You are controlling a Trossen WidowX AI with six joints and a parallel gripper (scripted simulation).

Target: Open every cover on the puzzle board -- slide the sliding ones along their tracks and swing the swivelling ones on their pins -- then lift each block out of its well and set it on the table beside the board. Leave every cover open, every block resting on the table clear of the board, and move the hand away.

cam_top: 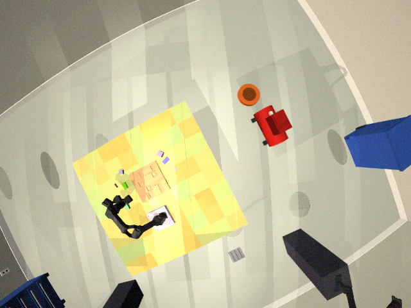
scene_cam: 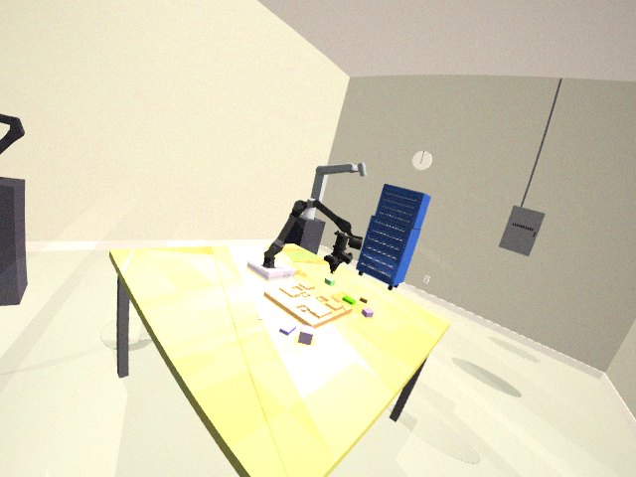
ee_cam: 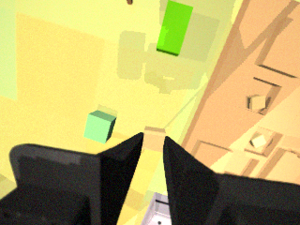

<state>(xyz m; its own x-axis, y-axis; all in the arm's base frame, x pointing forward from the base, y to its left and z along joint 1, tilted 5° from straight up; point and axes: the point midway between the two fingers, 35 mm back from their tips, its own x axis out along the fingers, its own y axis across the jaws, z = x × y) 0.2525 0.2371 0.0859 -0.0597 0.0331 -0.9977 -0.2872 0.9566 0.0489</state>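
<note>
My gripper (scene_cam: 332,269) (ee_cam: 153,138) is shut on a small tan block (ee_cam: 154,141), above the table beside the board; its fingertips are hidden in the top view. The orange-tan puzzle board (cam_top: 139,191) (scene_cam: 287,310) (ee_cam: 220,117) shows raised covers and knobs; how far each cover is open is unclear. On the table lie a teal block (cam_top: 126,207) (scene_cam: 329,281) (ee_cam: 99,127), a bright green block (cam_top: 124,185) (scene_cam: 349,299) (ee_cam: 175,28), a small brown block (cam_top: 115,185) (scene_cam: 363,299), a purple block (cam_top: 121,171) (scene_cam: 367,312), a larger purple block (cam_top: 160,153) (scene_cam: 305,336) and a flat violet block (cam_top: 166,160) (scene_cam: 287,329).
A tiny pale piece (cam_top: 174,169) lies past the board's far side. The arm's white base (cam_top: 169,222) (scene_cam: 256,269) stands close to the board. The teal block is left of the fingertips in the wrist view, the board to their right. The patchwork table's (cam_top: 209,205) edge runs behind the arm.
</note>
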